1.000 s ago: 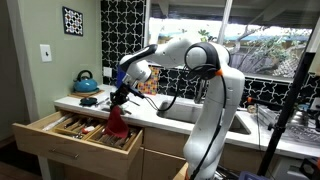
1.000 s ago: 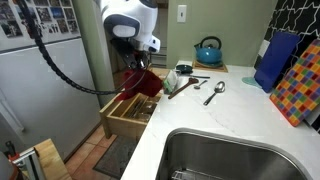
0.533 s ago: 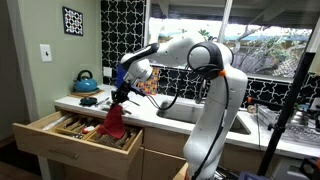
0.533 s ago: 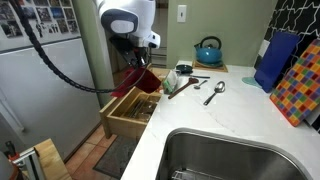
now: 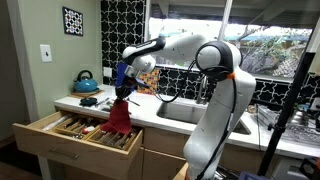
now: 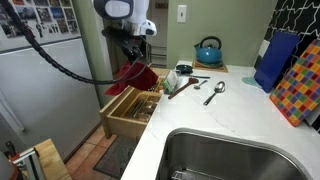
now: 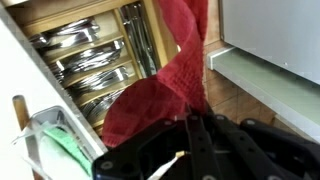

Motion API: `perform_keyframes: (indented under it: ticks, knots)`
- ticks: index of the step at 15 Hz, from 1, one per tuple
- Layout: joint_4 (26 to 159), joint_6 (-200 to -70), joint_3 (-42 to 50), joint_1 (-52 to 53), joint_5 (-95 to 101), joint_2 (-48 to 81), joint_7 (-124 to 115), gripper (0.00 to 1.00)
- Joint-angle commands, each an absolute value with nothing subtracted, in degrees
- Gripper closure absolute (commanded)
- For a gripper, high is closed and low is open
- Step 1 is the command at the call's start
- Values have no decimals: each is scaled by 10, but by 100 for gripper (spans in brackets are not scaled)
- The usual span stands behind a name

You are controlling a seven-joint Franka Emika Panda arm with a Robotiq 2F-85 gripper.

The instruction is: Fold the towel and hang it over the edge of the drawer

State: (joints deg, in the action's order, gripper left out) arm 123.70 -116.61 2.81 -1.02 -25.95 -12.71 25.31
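towel [image 5: 120,118] hangs from clamped hand [image 5: 124,93], draping below it; above drawer [image 5: 58,149]

White counter [image 6: 235,112], sink set into its near end, open drawer off its left edge.

Far end: blue kettle [image 6: 208,50] standing upright by the wall. Just in front of it a loose group of dark utensils [image 6: 187,86], a metal spoon [image 6: 215,92] beside them to the right. Blue cutting board [image 6: 274,60] upright at the far right, a multicoloured checked board [image 6: 303,88] leaning nearer on the right. Steel sink [image 6: 225,155] near side. Drawer [image 6: 128,112] is light wood; cutlery [image 7: 88,62] lies sorted in its divider slots.
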Motion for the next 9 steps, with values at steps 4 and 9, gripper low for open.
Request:
perform_keyframes:
  ticks: [4, 9]
  knots:
    - [1255, -1170, 45, -5, -146, -204, 300, 99]
    - [1270, -1190, 50, -5, -122, -265, 321, 99]
